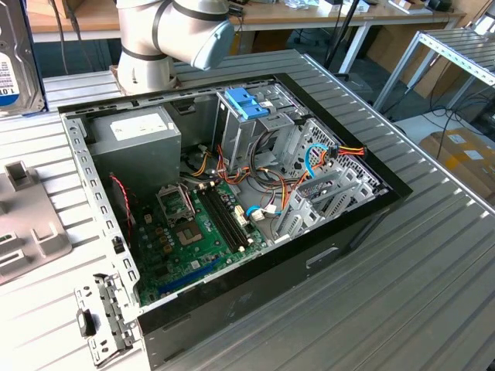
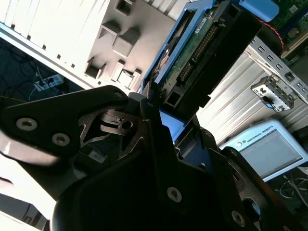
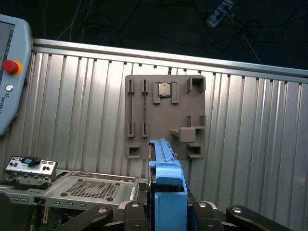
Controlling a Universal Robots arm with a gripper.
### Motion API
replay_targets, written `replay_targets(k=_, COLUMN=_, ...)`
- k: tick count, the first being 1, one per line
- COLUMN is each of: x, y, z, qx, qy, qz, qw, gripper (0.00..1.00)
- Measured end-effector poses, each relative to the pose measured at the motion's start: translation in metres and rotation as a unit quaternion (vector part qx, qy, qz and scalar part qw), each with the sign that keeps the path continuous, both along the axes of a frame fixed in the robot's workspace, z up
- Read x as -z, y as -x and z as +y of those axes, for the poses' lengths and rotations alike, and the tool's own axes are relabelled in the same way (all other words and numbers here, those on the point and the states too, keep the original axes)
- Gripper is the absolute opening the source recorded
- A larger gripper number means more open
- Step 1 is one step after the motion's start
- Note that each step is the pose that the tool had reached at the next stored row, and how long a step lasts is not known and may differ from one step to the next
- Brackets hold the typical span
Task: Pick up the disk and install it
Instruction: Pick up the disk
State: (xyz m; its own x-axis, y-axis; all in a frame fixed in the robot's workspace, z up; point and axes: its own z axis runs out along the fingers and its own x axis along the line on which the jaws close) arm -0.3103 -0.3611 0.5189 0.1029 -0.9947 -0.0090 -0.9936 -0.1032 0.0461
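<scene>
The jaws are clamped on one end of the disk (image 3: 166, 183), a flat grey metal hard drive framed by bright blue plastic side rails. In the first wrist view they press against the blue plastic from both sides. The disk hangs outside the open black sheet-steel computer case (image 1: 255, 305), well apart from it. Below it is the grey moulded plastic fixture plate (image 3: 166, 115), which lies beside the case on the ribbed aluminium worktop (image 1: 402, 294).

The hold is on smooth plastic at one end only, so I judge a jolt could make the heavy body pivot or slide out. The disk's bare green circuit board (image 2: 185, 57) is exposed. Inside the case, loose orange and yellow wires (image 1: 288, 192) trail beside the perforated grey metal drive cage (image 1: 309, 143). They could snag a rail, and the cage's thin stamped edges could scrape the board if the rails met it askew.
</scene>
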Motion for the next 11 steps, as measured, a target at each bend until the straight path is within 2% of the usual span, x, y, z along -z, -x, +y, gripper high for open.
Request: replay_targets(k=11, x=0.0006, y=-0.0039, z=-0.0044, qx=0.000, qy=0.0000, qz=-0.0001, qw=1.00000, gripper=0.37)
